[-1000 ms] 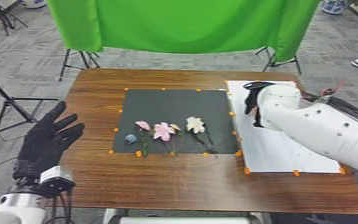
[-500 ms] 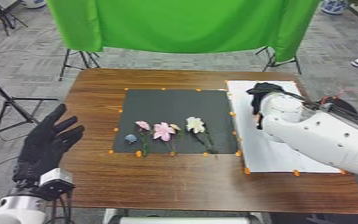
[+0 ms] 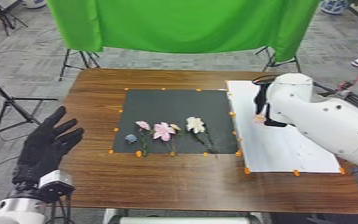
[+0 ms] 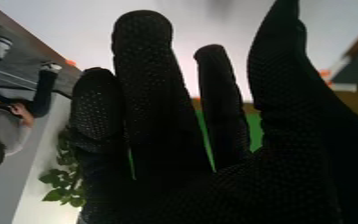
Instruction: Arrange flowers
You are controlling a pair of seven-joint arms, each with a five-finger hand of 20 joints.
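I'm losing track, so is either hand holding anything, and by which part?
Nothing appears held: the left hand is empty, the right hand has straight fingers, and a pale pink flower is beside it.

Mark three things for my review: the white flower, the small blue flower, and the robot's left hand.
White flower [image 3: 195, 124]: head view, on its petals.
Small blue flower [image 3: 131, 138]: head view, on its bloom.
Left hand [image 3: 42, 145]: head view, on its palm.

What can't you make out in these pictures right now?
- Head view: the stem of the peach flower, apparently behind the right hand.
- Head view: the petals of the blue flower, too small.
- Head view: the green cloth's upper end, cut off by the top edge.
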